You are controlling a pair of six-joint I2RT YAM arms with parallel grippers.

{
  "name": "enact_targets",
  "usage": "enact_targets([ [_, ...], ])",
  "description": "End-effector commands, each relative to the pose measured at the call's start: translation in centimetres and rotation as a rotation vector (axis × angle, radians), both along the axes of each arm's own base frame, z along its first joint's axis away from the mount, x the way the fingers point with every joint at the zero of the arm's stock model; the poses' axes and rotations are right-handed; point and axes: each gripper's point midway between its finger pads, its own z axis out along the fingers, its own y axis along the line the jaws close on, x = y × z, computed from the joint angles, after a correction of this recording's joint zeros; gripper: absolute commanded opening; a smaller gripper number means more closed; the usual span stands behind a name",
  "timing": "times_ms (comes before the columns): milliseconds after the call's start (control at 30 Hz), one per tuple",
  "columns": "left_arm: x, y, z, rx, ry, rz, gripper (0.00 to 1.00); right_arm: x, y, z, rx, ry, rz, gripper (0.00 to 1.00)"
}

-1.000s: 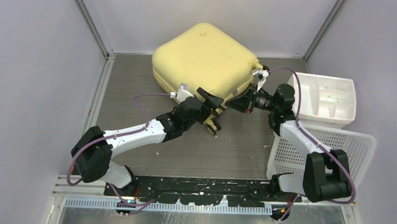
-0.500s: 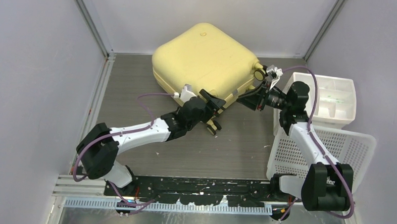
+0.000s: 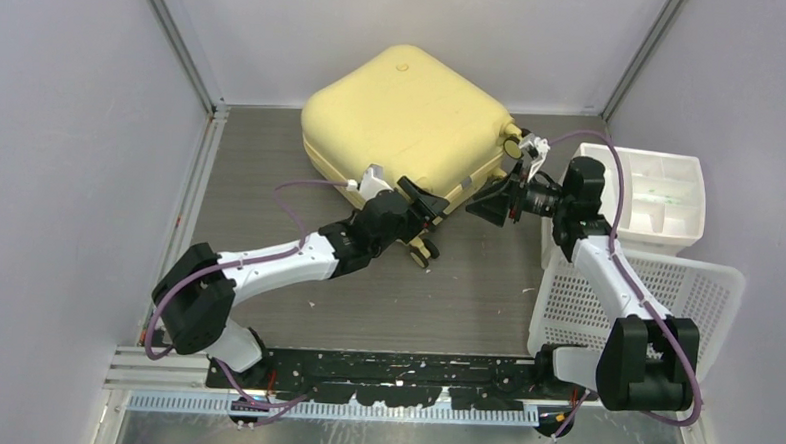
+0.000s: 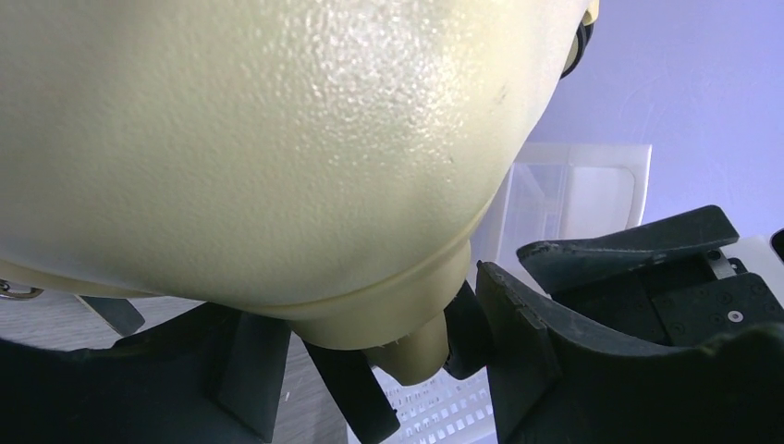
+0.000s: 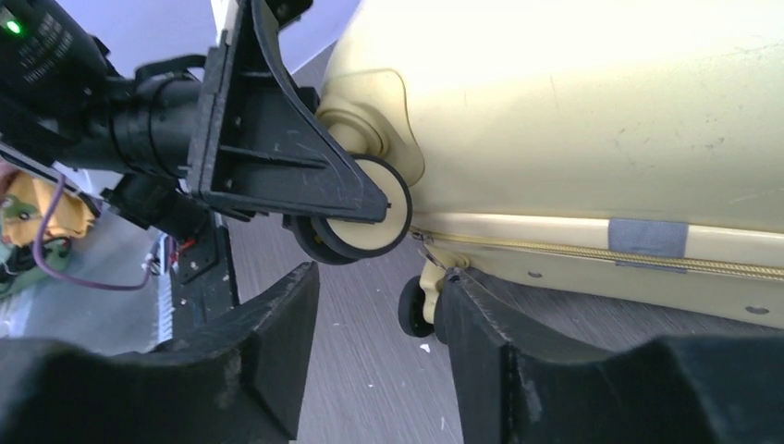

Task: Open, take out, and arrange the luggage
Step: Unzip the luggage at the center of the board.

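To open the suitcase [image 3: 404, 107], the zip must run first. I judge the right gripper [image 5: 374, 370] should find the zip's pull, close on it squarely and draw it along the zip line [image 5: 555, 248] without lifting. The left gripper [image 4: 398, 370] should brace the shell so it does not slide.

The right jaws stand about half apart and hold nothing. They hover well above the table by the case's right side, the zip line just beyond them. I cannot tell whether a pull sits there.

The left jaws are apart too, straddling the caster wheel [image 5: 365, 217] at the case's near corner. One finger [image 5: 277, 157] lies across the wheel, but the pictures show no firm grip on it.

The case lies flat and closed at 12 o'clock on the table [image 3: 272, 157], against the back wall. A white bin [image 3: 650, 193] stands at 2 o'clock and a white basket [image 3: 687, 285] at 4 o'clock, both clear of the case.
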Motion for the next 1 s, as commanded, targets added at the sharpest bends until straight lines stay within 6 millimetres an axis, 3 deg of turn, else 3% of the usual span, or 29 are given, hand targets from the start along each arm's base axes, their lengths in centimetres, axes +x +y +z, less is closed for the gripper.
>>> enact_targets([
  [0,2.1,1.0,8.7,-0.098,-0.219,0.033,0.01,-0.4,-0.5,-1.4,-0.099,-0.103,0.038,0.61],
  [200,1.8,0.5,12.1,-0.151,-0.280,-0.016,0.01,-0.3,-0.9,-5.1,-0.197,-0.183,0.027,0.81],
  [400,1.8,0.2,14.6,-0.237,-0.316,-0.017,0.00,-1.5,1.1,-8.1,-0.303,-0.283,0.128,0.86],
  [600,1.9,0.4,18.4,-0.310,-0.378,0.003,0.01,0.6,3.5,-7.5,-0.258,-0.342,-0.002,0.86],
  [967,2.1,2.0,24.2,-0.425,-0.476,0.074,0.00,2.1,6.4,-6.3,-0.157,-0.339,-0.175,0.81],
])
